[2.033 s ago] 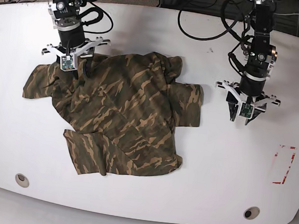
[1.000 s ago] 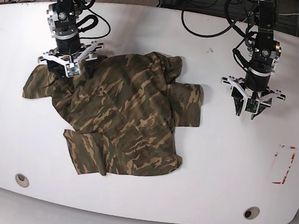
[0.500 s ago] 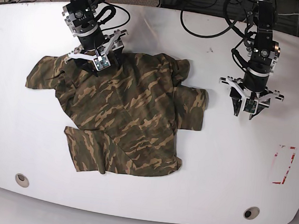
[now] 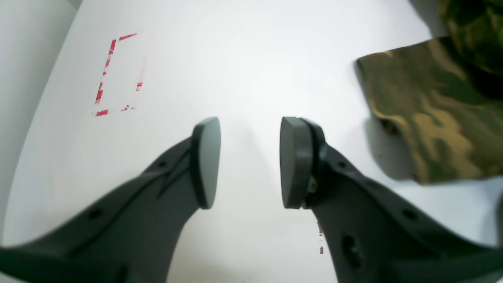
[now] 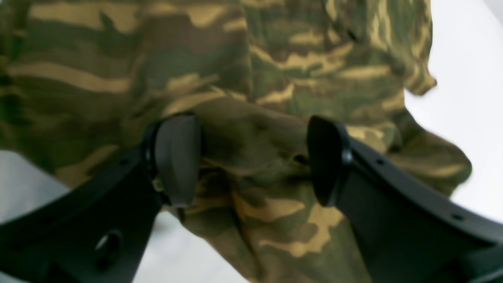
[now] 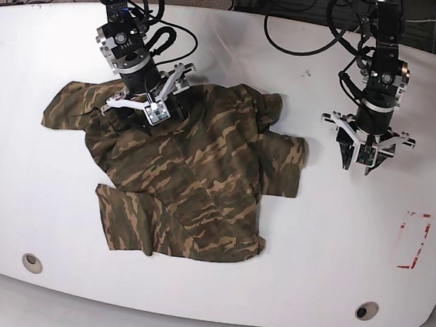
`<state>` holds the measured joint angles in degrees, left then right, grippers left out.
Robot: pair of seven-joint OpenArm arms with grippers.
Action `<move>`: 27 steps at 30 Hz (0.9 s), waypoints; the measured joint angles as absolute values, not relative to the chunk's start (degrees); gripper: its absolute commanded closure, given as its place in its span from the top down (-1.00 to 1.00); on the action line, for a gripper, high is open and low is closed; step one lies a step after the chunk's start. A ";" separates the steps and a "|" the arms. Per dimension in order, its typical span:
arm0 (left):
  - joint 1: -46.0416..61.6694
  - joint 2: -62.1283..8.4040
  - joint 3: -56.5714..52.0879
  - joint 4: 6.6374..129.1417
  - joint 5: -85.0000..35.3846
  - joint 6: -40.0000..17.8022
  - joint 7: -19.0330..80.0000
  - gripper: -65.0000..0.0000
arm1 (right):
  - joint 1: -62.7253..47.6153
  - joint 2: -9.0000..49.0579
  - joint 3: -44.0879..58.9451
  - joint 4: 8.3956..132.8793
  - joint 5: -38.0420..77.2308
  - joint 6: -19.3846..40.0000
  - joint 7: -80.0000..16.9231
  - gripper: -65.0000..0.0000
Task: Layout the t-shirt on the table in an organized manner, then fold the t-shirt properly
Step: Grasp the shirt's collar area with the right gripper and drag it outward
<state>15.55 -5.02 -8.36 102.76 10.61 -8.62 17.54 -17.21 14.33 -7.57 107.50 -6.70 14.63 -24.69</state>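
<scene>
T-shirt lies rumpled on the white worktop. Right end effector straddles a raised fold near its hem, jaws parted (likely for spreading). Left end effector hovers open, empty, beside the sleeve.

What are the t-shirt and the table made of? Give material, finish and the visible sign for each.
The t-shirt: looks like soft woven or knit cloth, matte, in camouflage print; it lies in limp wrinkles and bunched folds and shows no shine. The table: seems a hard, smooth white top, probably laminate or coated board, though the exact material is unclear; it is glossy, with soft reflections and faint shadows on its surface.
</scene>
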 measured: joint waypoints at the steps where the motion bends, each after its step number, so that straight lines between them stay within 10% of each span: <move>1: 15.55 -4.99 -8.34 102.76 10.61 -8.62 17.52 -0.28 | -17.21 14.00 -7.55 107.48 -7.40 14.59 -24.69 0.26; 27: 15.55 -5.32 -8.54 102.98 10.22 -8.84 17.37 -0.28 | -16.01 11.27 -10.81 106.13 -16.67 14.37 -25.78 0.25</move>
<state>15.55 -5.32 -8.54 102.98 10.22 -8.84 17.37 -16.01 11.27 -10.81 106.13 -16.67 14.37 -25.78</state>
